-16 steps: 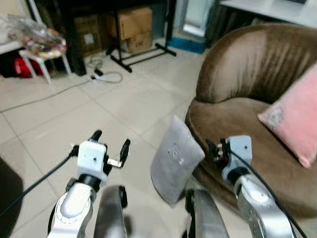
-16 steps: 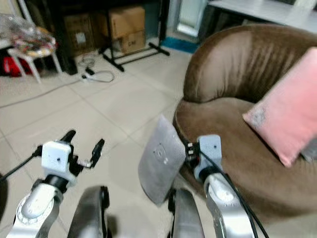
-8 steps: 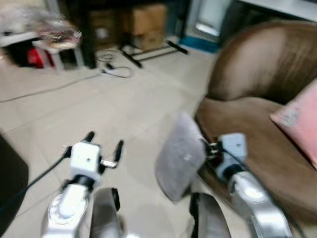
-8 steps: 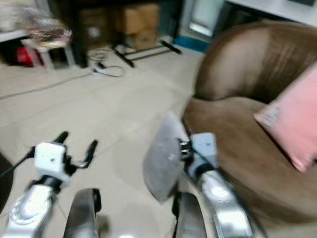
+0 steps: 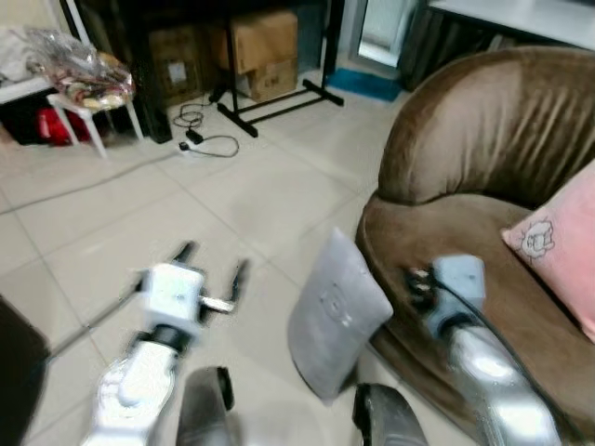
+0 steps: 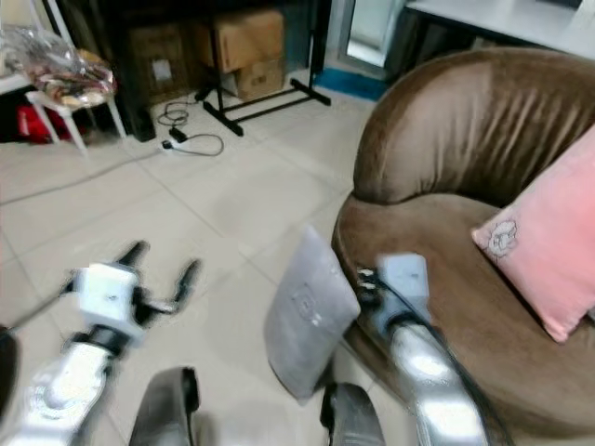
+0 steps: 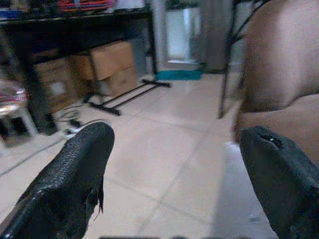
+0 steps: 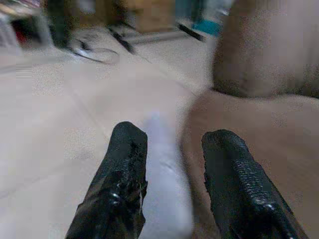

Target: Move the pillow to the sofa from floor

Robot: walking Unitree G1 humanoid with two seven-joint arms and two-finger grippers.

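The grey pillow [image 5: 335,314] stood on edge on the tiled floor [image 5: 139,214], leaning against the front rim of the brown sofa [image 5: 483,158], its long axis running up and tilted toward the seat. Its broad face was turned toward me and to my left. To my left the floor lay open well out to a white stool [image 5: 88,102], a cable [image 5: 209,144], a black stand [image 5: 270,93] and cardboard boxes [image 5: 260,46] at the far wall. A pink cushion [image 5: 562,242] already sat on the sofa seat (off to my right).

My right claw [image 8: 172,194] was held out low at the sofa's front edge, just beside the pillow's upper right side; its fingers [image 8: 119,184] were parted with the pillow's pale edge between them, though I could not tell whether they touched it. My left claw [image 5: 212,276] hovered over bare floor, left of the pillow and apart from it, fingers spread wide and holding nothing.
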